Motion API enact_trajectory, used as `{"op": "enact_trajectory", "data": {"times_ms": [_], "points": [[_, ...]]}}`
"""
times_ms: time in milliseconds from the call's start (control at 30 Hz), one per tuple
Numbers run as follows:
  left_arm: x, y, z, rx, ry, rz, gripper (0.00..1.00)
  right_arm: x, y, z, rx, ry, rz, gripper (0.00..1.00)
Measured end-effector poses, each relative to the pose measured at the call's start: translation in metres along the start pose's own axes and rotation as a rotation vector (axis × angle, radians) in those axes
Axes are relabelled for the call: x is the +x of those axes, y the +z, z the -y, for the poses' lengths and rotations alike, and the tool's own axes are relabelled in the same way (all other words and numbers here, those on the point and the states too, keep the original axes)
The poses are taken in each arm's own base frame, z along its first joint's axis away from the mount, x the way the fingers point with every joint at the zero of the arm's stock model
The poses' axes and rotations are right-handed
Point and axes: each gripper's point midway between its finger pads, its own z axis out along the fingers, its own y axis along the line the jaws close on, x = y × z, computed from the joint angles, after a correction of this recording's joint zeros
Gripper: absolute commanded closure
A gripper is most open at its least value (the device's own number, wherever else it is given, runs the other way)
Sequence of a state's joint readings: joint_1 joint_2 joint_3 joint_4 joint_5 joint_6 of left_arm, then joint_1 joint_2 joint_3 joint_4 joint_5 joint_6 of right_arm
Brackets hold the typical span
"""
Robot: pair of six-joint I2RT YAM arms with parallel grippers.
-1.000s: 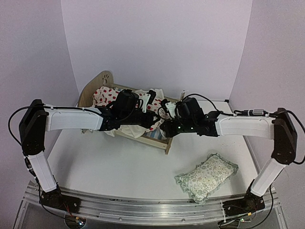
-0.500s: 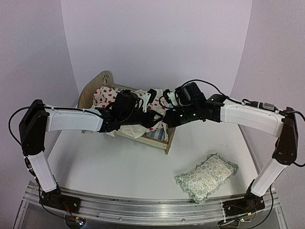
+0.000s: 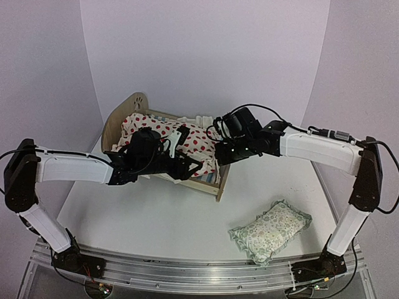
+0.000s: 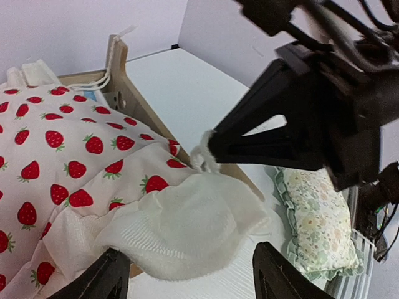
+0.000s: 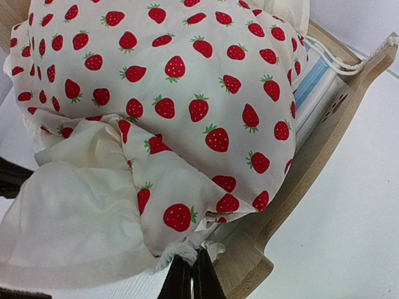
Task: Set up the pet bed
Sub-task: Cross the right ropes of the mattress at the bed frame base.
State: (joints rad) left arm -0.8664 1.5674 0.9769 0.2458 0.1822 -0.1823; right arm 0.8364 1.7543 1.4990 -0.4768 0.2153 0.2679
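The pet bed (image 3: 118, 119) stands at the back left, its light-wood footboard (image 5: 318, 149) nearest the right arm. A cream blanket with red strawberries (image 3: 190, 138) lies over it, and its white fleecy underside (image 4: 187, 227) is folded out over the near rail. My right gripper (image 5: 190, 277) is shut on the blanket's corner by the footboard's near end. My left gripper (image 4: 193, 277) is open just short of the folded flap, with nothing between its fingers. The striped base (image 5: 308, 81) shows at the blanket's edge.
A small green floral frilled pillow (image 3: 269, 232) lies on the white table at the front right. The purple back wall rises close behind the bed. The right arm's black gripper body (image 4: 312, 118) fills the upper right of the left wrist view.
My left gripper has opened, let go of the blanket and drawn back towards the near left. The right gripper has barely moved, still shut on its corner.
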Motion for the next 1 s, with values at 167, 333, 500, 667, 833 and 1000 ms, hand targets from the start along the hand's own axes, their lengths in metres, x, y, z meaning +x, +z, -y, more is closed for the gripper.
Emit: {"op": "enact_trajectory", "data": {"times_ms": [167,333,500,667,833,1000], "points": [[0.009,0.003,0.020,0.135,0.061,0.024,0.42,-0.003,0.000,0.001,0.008,0.021,0.000,1.00],[0.023,0.021,0.025,0.201,0.084,0.036,0.34,-0.010,-0.004,0.000,0.010,0.047,0.020,1.00],[0.039,0.040,0.019,0.202,0.103,0.042,0.33,-0.011,-0.004,0.000,0.009,0.065,0.021,1.00],[0.052,0.060,0.009,0.185,0.104,0.042,0.33,-0.010,-0.004,-0.001,0.006,0.082,0.017,1.00],[0.049,0.073,0.003,0.163,0.111,0.081,0.28,-0.010,-0.004,-0.002,-0.001,0.093,0.014,1.00],[0.028,0.083,0.003,0.157,0.127,0.157,0.29,-0.009,-0.004,-0.003,-0.008,0.099,0.011,1.00]]}}
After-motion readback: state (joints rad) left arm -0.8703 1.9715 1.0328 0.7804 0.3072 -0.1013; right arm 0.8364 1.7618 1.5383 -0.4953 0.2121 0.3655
